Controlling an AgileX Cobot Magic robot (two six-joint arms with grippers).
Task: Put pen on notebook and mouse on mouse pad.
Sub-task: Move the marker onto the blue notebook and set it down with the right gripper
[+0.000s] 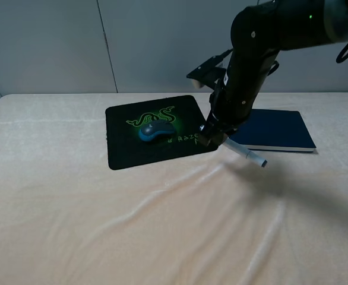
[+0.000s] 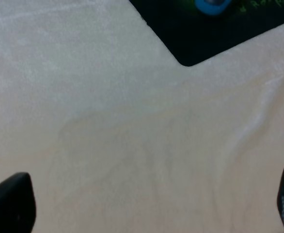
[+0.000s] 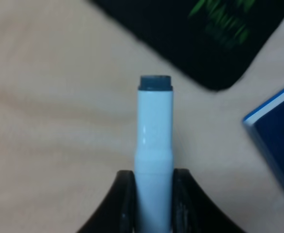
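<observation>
Right arm (image 1: 251,59) is slanting down at centre frame, right end effector (image 1: 212,136) clenching the pen (image 1: 245,154); left end effector (image 2: 149,204) is hanging released.

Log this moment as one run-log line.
right tool: shut on pen, between mouse pad and notebook | left tool: open, empty | mouse: on mouse pad | pen: not yet on notebook

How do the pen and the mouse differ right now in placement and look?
The mouse lies flat on the mouse pad, free of any hand. The pen is clamped in the right hand, slanting, not yet on the notebook. The mouse is oval, dark-topped with blue sides, while the pen is slim and white with a dark tip. Both are small next to the pad and the notebook.
</observation>
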